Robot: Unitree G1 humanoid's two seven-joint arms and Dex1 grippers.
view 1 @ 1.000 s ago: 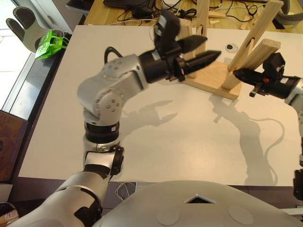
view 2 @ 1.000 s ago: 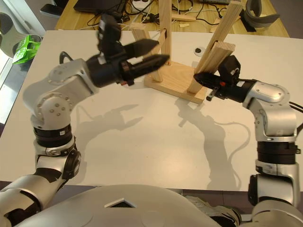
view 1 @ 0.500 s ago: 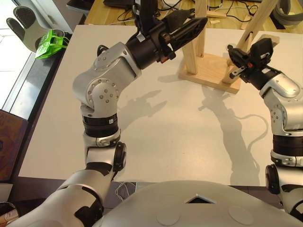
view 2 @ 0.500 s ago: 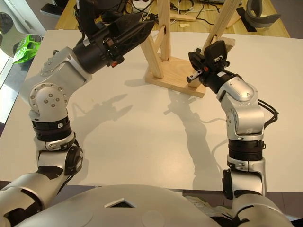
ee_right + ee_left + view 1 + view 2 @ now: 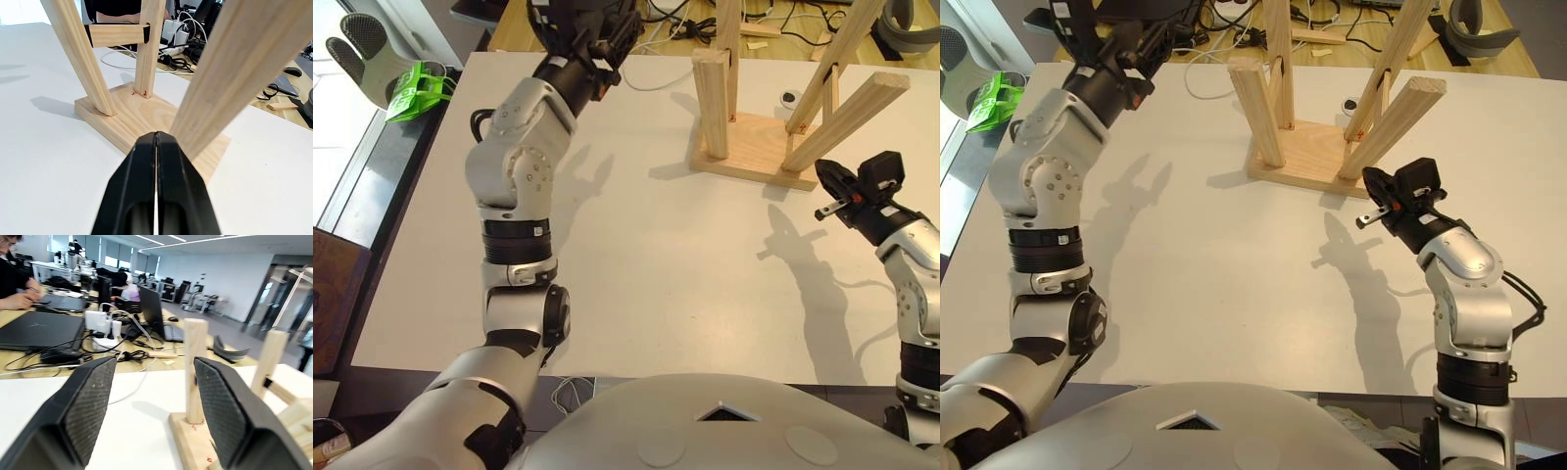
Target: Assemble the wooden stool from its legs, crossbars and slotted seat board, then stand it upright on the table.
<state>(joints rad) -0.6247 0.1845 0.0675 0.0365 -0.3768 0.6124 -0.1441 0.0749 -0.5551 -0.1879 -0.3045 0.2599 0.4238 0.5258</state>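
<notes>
Both arms are now drawn back from the stool (image 5: 773,127). It is left alone in the upper right of the left eye view, with the seat board (image 5: 751,159) flat on the bench (image 5: 656,294) and the legs (image 5: 710,103) pointing up. The left gripper (image 5: 155,391) is raised to the top left, and the right gripper (image 5: 824,176) is held just right of the stool, clear of it.

Assembly is judged done; turning the stool upright remains.

In the left wrist view the gripper is seen spread wide and empty. In the right wrist view the gripper is seen closed on nothing, and a crossbar (image 5: 117,35) is seen joining two legs.
</notes>
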